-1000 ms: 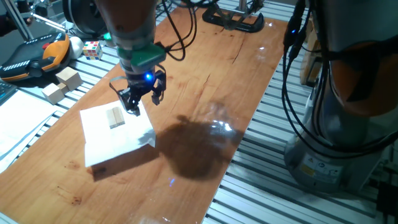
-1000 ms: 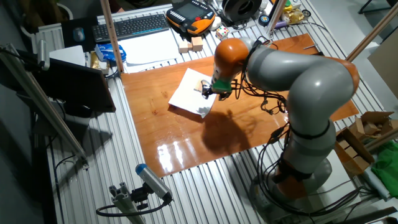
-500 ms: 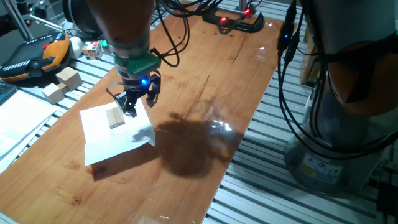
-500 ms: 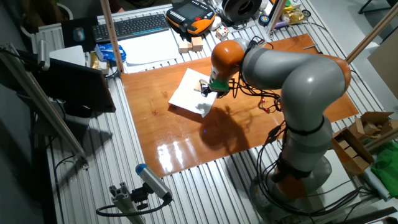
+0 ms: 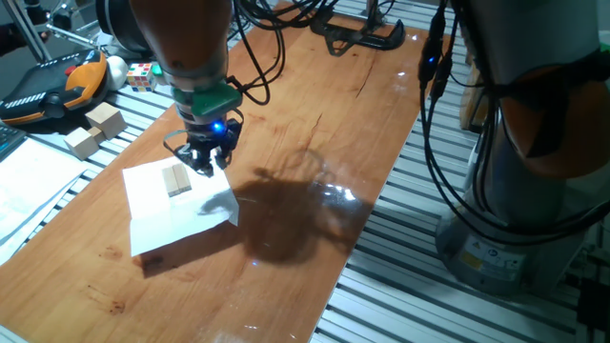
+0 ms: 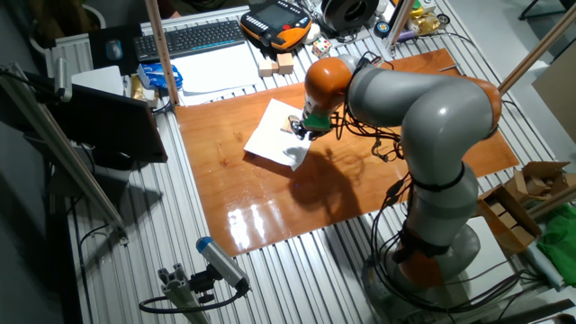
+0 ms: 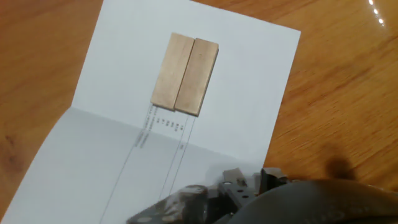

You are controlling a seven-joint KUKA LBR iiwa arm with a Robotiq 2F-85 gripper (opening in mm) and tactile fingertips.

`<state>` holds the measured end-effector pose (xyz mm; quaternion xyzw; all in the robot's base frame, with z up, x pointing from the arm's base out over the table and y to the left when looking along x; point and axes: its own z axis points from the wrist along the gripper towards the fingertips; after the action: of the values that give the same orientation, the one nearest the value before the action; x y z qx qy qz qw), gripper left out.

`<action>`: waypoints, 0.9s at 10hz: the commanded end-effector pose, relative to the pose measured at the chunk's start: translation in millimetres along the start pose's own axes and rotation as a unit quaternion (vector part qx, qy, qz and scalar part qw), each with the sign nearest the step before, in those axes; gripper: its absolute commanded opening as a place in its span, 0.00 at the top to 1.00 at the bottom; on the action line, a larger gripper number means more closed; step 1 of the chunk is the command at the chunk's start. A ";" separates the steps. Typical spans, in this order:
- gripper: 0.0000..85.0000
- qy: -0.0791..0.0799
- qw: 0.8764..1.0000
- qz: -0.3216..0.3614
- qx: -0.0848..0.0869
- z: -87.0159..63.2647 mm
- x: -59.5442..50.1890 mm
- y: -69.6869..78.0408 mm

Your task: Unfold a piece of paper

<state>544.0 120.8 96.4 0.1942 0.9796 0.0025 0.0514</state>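
Observation:
The piece of paper [image 5: 164, 208] is a white sheet on the left part of the wooden table [image 5: 315, 143]. A crease runs across it and its right corner curls up. A small wooden block [image 5: 175, 179] of two joined slats rests on its upper half. My gripper [image 5: 202, 160] hangs just right of the block, over the paper's far edge, open and empty. From the hand view the paper [image 7: 236, 106] fills the middle of the frame, with the block [image 7: 185, 73] ahead of my fingertips [image 7: 233, 179] and faint printed lines near the crease. The other fixed view shows the paper [image 6: 268, 139] under the gripper [image 6: 301, 131].
Loose wooden blocks [image 5: 95, 129], a colour cube [image 5: 141, 74] and an orange-black pendant [image 5: 57, 86] lie off the table's left side on slatted metal. Printed sheets [image 5: 24, 186] sit nearby. A black clamp [image 5: 357, 33] is at the table's far end. A keyboard [image 6: 189, 38] lies behind.
The gripper has shifted left and slightly down toward the paper and the block, and turned a little at the wrist. Paper and block have stayed put.

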 end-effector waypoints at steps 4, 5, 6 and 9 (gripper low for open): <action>0.98 -0.008 1.000 -0.004 0.003 15.0 -1.3 -1.2; 0.98 -0.007 1.000 -0.004 0.004 15.8 -2.0 -1.4; 0.98 -0.005 1.000 -0.003 0.005 15.2 -2.0 -1.1; 0.98 0.003 1.000 -0.019 0.014 15.6 -1.6 -1.2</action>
<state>546.6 118.9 81.0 0.1747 0.9835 -0.0148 0.0437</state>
